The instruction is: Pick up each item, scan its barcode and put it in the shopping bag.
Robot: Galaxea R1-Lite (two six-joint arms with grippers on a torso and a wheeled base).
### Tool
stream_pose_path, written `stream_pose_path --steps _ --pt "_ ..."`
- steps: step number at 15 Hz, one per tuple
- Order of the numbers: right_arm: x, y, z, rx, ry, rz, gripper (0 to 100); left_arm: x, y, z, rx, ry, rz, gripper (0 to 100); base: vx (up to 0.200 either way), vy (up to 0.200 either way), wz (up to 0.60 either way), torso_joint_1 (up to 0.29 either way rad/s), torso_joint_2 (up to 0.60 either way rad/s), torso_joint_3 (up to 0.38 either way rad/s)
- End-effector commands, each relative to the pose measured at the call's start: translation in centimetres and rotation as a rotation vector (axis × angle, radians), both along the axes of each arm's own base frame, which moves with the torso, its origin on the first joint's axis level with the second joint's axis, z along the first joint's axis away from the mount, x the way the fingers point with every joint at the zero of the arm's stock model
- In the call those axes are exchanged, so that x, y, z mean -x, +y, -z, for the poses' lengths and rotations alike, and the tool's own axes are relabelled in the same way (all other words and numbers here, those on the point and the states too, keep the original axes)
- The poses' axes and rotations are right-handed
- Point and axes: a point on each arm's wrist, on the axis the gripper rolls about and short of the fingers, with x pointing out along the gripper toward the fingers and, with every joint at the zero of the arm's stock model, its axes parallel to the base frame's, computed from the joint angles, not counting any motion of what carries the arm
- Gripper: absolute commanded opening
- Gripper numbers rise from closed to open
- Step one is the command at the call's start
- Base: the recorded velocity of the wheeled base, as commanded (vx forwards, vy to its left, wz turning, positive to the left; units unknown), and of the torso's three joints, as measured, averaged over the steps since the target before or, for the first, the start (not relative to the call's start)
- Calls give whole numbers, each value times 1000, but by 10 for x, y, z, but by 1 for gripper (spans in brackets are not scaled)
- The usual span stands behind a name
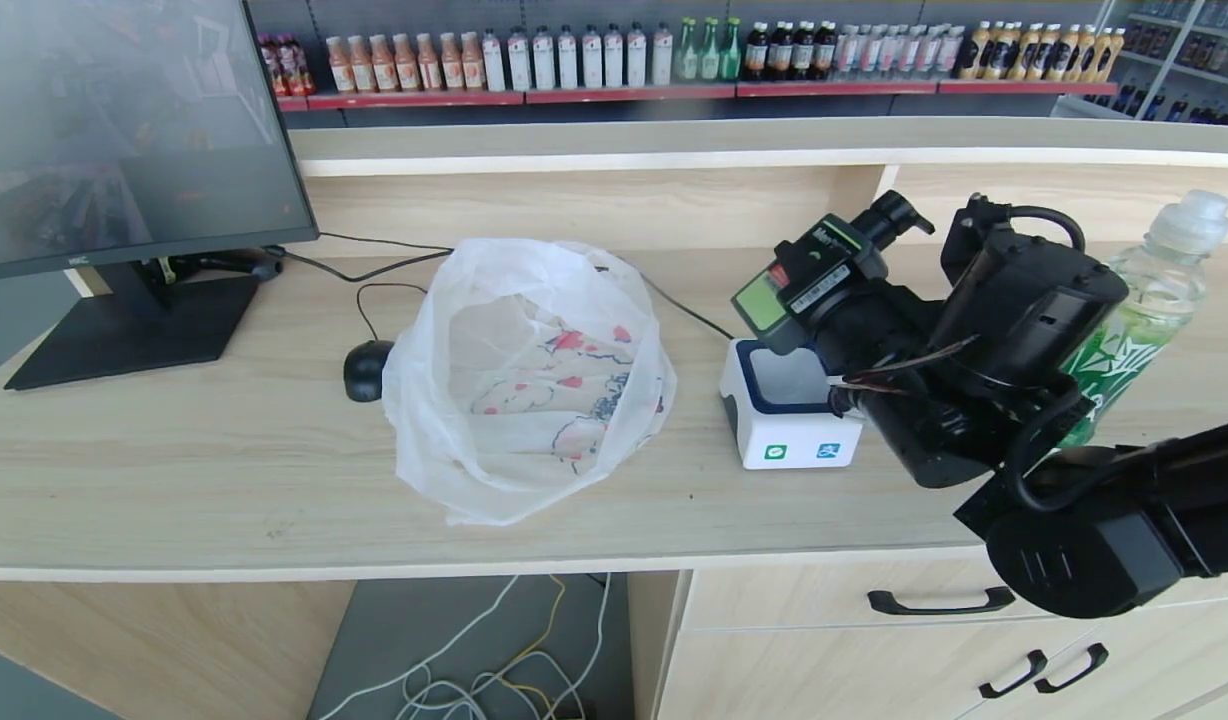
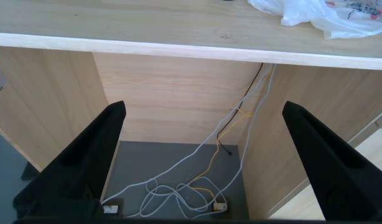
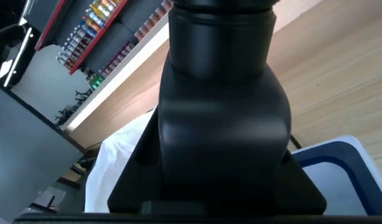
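Head view is showing the black, green-panelled container [image 1: 812,283] over the white-and-blue scanner box [image 1: 789,430], right gripper's [image 1: 854,345] hold I cannot tell, left fingers [image 2: 85,162] gaping empty in front of the table [image 1: 224,470], and swinging to the white plastic bag [image 1: 524,380] is risking toppling the clear green-labelled bottle [image 1: 1159,290] alongside.

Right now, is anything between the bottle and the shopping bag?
Yes. The white-and-blue scanner box stands on the counter between the bottle and the shopping bag. The right arm hangs over the box and in front of the bottle's lower part, so a straight path across would likely meet both.
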Motion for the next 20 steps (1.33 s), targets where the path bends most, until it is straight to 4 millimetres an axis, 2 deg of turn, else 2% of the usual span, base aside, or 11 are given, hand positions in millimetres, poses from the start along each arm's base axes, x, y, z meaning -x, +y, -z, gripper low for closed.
stream_pose_path --steps 1,9,12,20 --pt "2 0 10 -22 38 -11 0 0 0 0 0 -1 0 100 0 0 0 0 0 0" --pt "7 -3 23 -48 91 -18 0 0 0 0 0 -1 0 100 0 0 0 0 0 0" --pt "11 -2 22 -92 97 -35 0 0 0 0 0 -1 0 100 0 0 0 0 0 0" --pt "8 -7 31 -124 131 -25 0 0 0 0 0 -1 0 100 0 0 0 0 0 0"
